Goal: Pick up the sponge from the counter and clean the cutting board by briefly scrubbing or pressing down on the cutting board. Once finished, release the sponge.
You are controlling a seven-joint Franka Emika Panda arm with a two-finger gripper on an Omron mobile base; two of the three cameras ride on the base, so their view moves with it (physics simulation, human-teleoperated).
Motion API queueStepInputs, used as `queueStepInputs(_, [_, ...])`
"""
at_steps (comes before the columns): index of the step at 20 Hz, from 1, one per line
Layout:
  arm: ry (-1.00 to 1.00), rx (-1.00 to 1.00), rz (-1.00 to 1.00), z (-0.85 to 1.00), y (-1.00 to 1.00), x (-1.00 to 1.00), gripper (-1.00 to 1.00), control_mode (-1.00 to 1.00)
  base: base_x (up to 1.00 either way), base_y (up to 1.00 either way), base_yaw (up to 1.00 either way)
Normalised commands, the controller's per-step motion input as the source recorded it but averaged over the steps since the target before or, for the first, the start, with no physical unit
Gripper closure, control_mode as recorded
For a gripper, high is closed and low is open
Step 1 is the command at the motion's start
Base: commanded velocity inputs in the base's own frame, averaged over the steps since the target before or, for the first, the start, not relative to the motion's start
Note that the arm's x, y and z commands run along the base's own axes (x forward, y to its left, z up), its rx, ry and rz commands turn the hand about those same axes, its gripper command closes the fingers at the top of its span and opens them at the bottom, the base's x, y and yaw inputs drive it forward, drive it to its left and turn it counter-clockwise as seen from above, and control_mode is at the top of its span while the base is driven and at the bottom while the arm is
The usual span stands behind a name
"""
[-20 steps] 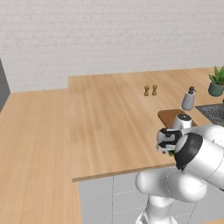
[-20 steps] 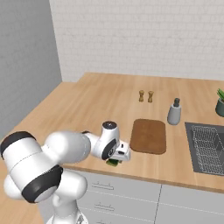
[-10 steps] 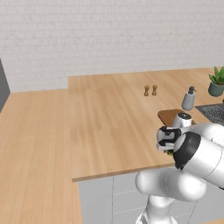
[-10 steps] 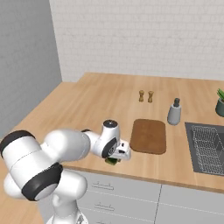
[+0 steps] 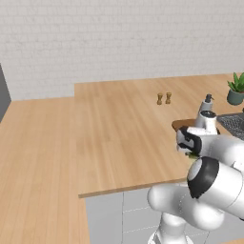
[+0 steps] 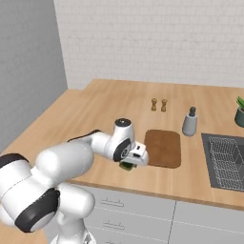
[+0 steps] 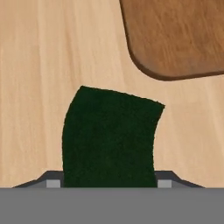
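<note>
You're at the pick-up step, and it looks all but done. In the hand view the claw (image 7: pixel 108 183) has its two tips pressed against either side of the sponge (image 7: pixel 109 138), whose dark green face bulges up between them; the jaws are partly closed, as wide as the sponge allows, so call that a grip. From the right base view the sponge (image 6: pixel 127 165) sits low under the claw (image 6: pixel 129 163), at or just above the tabletop (image 6: pixel 95 114), near its front edge; whether it has left the wood I can't tell.

The cutting board (image 6: pixel 163 147) lies just beside it, toward the sink (image 6: pixel 228 159), with its rounded corner near the sponge in the hand view.

Next you need a small lift to clear the board's edge, then a short carry sideways over the board and a press down onto its surface. Keep the squeeze steady: the sponge is soft and could slip.
</note>
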Motion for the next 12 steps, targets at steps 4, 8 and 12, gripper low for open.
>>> queueStepInputs(4, [0.01,0.01,-0.18,0.21,-0.61,0.45,1.0,-1.0,0.0,0.0,0.0])
queueStepInputs(8, [0.01,0.05,-0.12,0.02,-0.42,0.56,1.0,-1.0,0.0,0.0,0.0])
queueStepInputs(12, [0.0,0.08,-0.03,0.25,-0.38,0.59,1.0,-1.0,0.0,0.0,0.0])
